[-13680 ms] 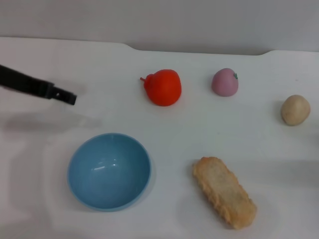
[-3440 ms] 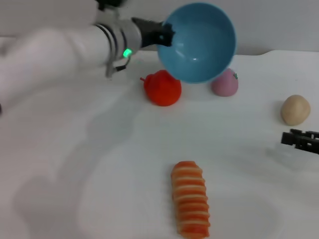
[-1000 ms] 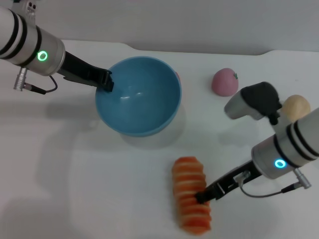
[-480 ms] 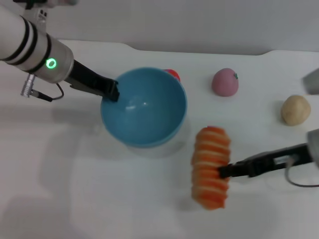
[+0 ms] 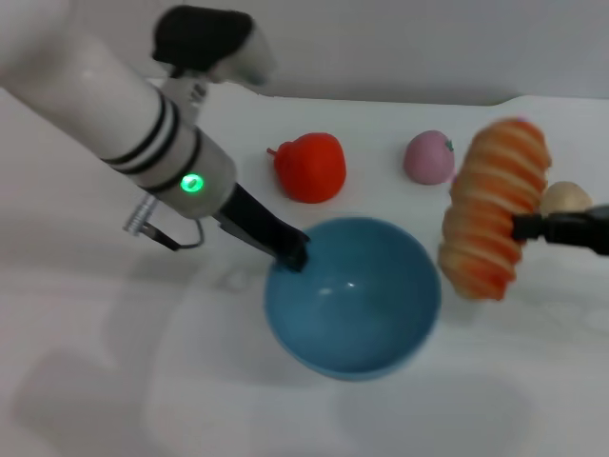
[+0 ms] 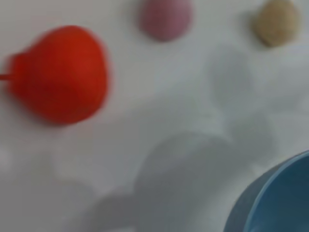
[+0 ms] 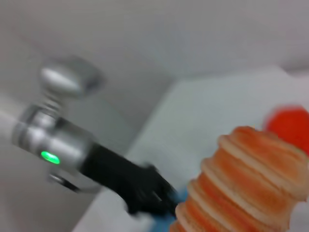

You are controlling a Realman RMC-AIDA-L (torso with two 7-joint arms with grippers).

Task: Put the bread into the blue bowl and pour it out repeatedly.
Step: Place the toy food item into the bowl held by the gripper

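Observation:
The blue bowl [image 5: 354, 297] sits upright low at the table's front middle; I cannot tell if it touches the table. My left gripper [image 5: 290, 253] is shut on its rear-left rim. The bowl's rim shows in the left wrist view [image 6: 277, 200]. My right gripper [image 5: 520, 227] comes in from the right and is shut on the bread [image 5: 493, 209], held tilted in the air beside the bowl's right rim. The bread shows an orange and cream ridged face, also in the right wrist view [image 7: 248, 181]. The bowl is empty.
A red fruit [image 5: 310, 167], a pink fruit [image 5: 429, 157] and a beige ball [image 5: 567, 198] stand along the back of the white table [image 5: 114, 362]. My left forearm [image 5: 124, 114] reaches across the left side.
My left gripper has carried the bowl right and toward the front. My right gripper has lifted the bread up and to the right, beside the bowl's right rim.

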